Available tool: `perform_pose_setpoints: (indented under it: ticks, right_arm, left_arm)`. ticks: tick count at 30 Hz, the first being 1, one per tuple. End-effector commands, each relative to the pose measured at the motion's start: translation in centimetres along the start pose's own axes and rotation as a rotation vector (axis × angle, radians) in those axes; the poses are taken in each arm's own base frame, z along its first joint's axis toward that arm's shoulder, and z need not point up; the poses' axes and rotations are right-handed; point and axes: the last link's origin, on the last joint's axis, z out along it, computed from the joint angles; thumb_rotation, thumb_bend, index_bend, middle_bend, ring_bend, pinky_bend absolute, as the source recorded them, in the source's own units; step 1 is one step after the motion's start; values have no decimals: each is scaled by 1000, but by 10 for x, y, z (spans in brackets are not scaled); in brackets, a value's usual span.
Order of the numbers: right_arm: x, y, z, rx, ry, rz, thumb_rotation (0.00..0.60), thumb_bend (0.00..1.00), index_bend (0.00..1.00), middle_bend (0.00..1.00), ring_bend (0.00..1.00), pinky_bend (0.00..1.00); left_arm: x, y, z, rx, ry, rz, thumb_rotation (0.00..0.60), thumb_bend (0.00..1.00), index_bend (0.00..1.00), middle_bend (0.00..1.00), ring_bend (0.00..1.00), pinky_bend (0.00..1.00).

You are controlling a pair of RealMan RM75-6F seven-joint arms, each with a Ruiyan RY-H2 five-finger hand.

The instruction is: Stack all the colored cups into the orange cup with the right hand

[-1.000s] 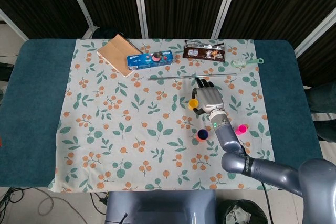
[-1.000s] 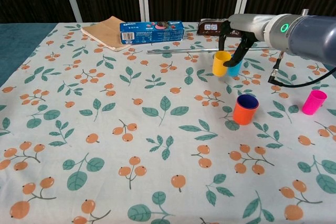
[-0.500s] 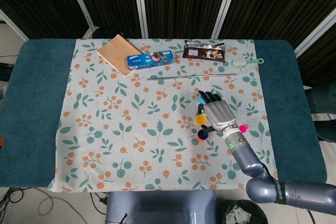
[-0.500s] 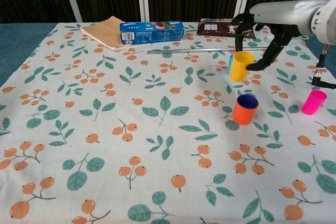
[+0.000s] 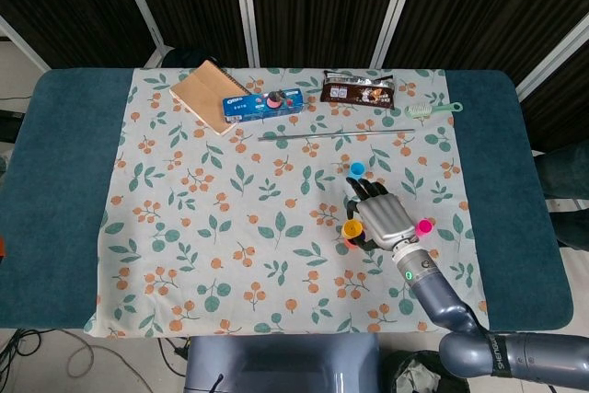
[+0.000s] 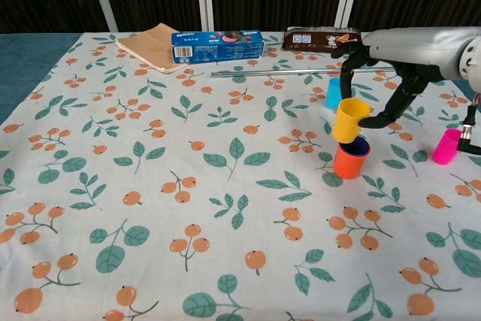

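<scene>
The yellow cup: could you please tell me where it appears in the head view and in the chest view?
Head view: the yellow cup sits right of centre, at the left edge of the right hand.
Chest view: the yellow cup is right of centre, held just above the orange cup.
Shared landmark: the pink cup, to the cup's right.

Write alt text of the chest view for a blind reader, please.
The right hand holds a yellow cup just above the orange cup on a floral cloth. A blue cup stands behind and a pink cup at right.
</scene>
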Motion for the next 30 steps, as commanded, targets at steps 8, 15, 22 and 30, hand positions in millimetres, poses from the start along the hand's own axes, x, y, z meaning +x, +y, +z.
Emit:
perform_pose_setpoints:
  ticks: [8,15,22,30]
  right_arm:
    - [-8,7,1,-19,-18,12,600,364,508,0,57,140]
    - [-11,11,0,-20,-25,20,600,364,512,0,58,140]
    - [-17,13,-2,-19,-39,32,600,364,512,0,58,140]
    - [-22,15,1,-25,-47,26,600,364,140,0,58,140]
  left_arm:
    - [0,0,0,0,0,2,600,394,148,32,10,118]
    - [-1,0,0,-1,-2,6,600,394,148,32,10,118]
    - [-1,0,0,-1,0,7,600,394,148,32,10,118]
    - [0,0,0,1,0,6,600,393,148,32,10,118]
